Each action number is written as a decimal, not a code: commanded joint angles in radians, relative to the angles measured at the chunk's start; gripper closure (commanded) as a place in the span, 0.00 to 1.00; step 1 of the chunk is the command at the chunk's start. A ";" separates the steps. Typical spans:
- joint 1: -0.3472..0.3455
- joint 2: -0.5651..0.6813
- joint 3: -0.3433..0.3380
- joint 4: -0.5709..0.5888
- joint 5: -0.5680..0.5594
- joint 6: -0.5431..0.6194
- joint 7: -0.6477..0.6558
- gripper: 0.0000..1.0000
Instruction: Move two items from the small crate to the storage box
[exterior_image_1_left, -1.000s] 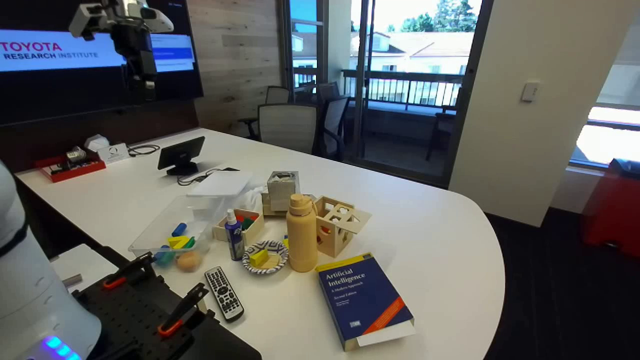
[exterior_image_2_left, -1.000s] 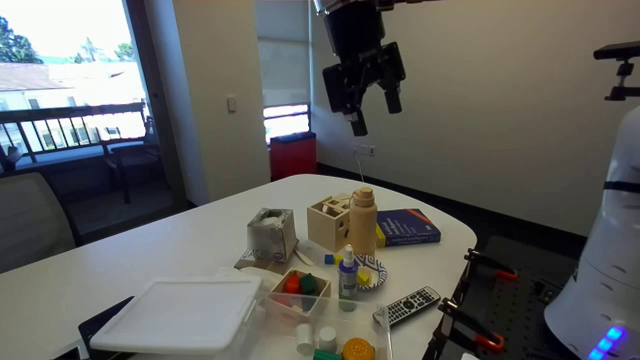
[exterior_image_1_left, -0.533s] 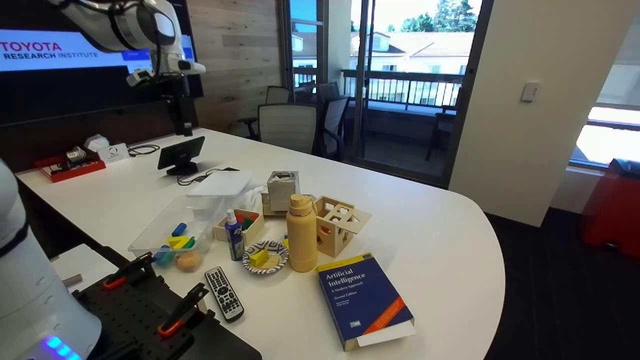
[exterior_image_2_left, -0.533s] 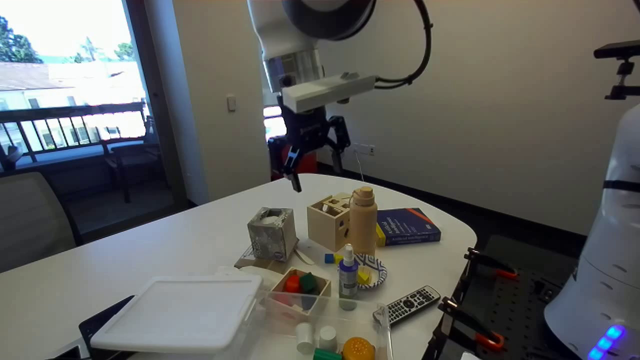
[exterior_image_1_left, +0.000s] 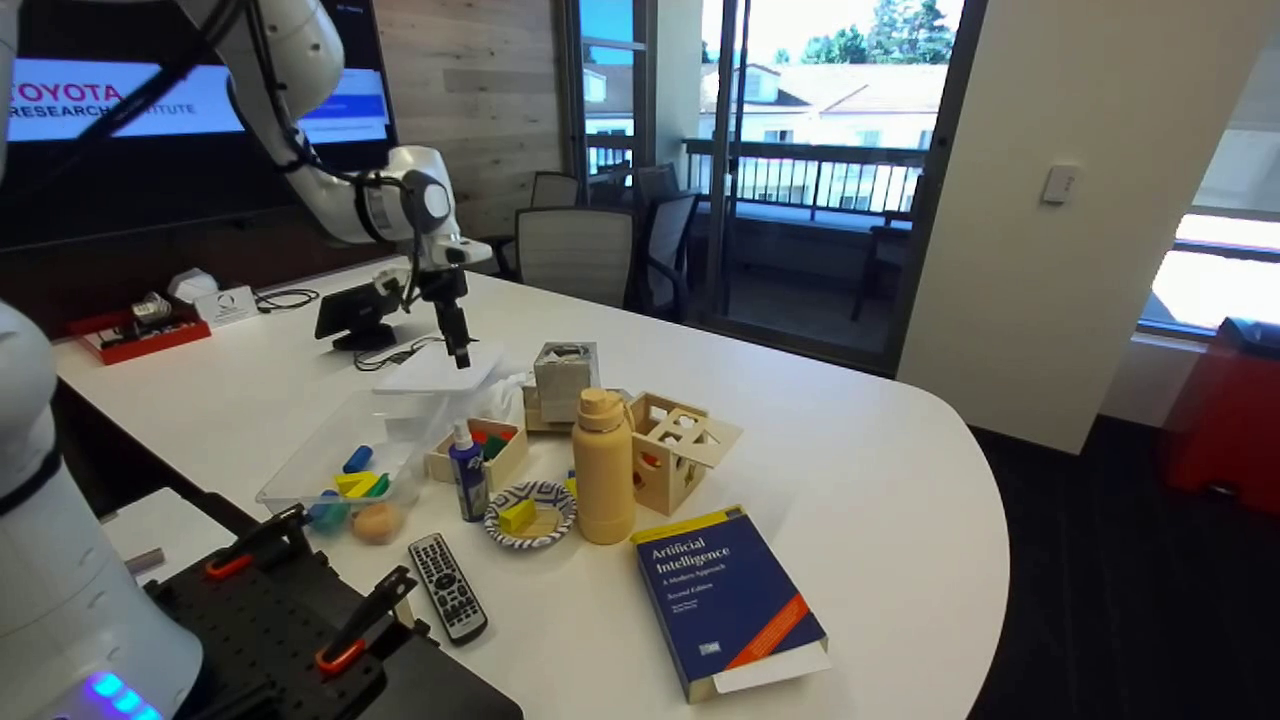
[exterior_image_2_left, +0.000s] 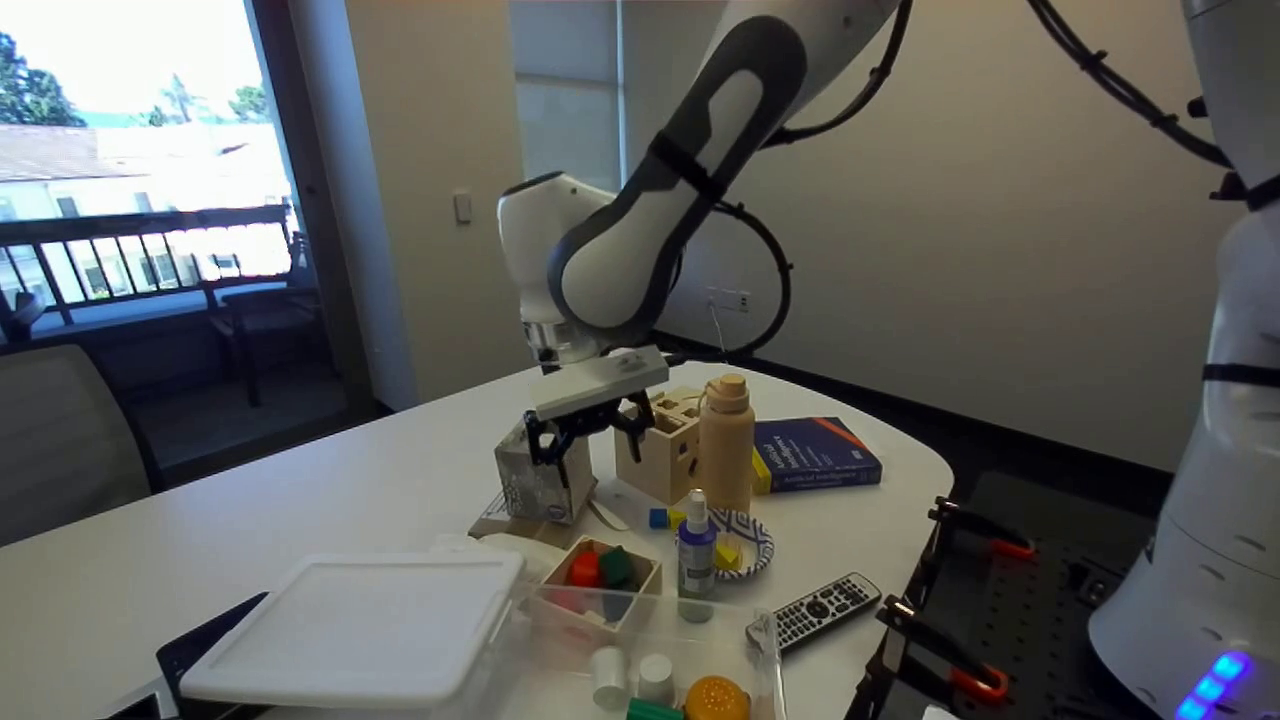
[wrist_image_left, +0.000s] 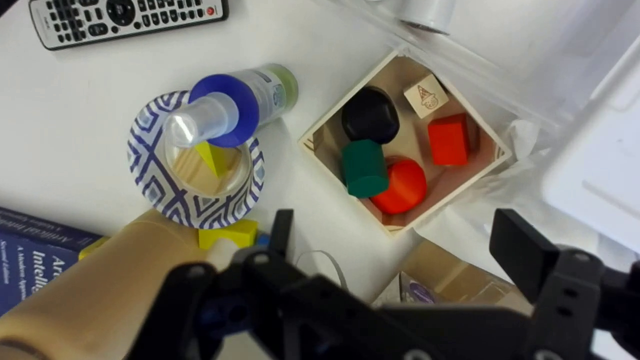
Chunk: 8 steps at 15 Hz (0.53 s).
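As the wrist view is showing, the gripper (wrist_image_left: 394, 220) is hanging with its fingers spread and is pinching nothing. Beyond it the small crate (wrist_image_left: 413, 136) is holding five visible pieces: a black piece (wrist_image_left: 370, 115), a green block (wrist_image_left: 365, 168) overlapping it, a red rounded piece (wrist_image_left: 406, 185), a red block (wrist_image_left: 447, 140) and a small wooden block (wrist_image_left: 426, 96) bearing a printed picture. Nothing is being carried, so I am judging that a pick is the step being prepared.

In an exterior view, the uncovered storage box (exterior_image_1_left: 325, 455) is holding a blue piece (exterior_image_1_left: 357, 459), a yellow piece (exterior_image_1_left: 357, 484) and a green piece (exterior_image_1_left: 379, 486), among others. A white lid (exterior_image_1_left: 420, 370) is lying near it, and the gripper is hovering apart from both containers.

In an exterior view, the storage box is also containing white cylinders (exterior_image_2_left: 608, 678) and an orange piece (exterior_image_2_left: 716, 699). Whether it is already holding a wanted item, I cannot tell; I am judging that up to two transfers are remaining.
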 joint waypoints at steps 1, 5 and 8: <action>0.053 0.120 -0.061 0.079 0.049 0.016 0.026 0.00; 0.072 0.211 -0.091 0.114 0.119 0.048 0.021 0.00; 0.082 0.256 -0.117 0.127 0.150 0.133 0.023 0.00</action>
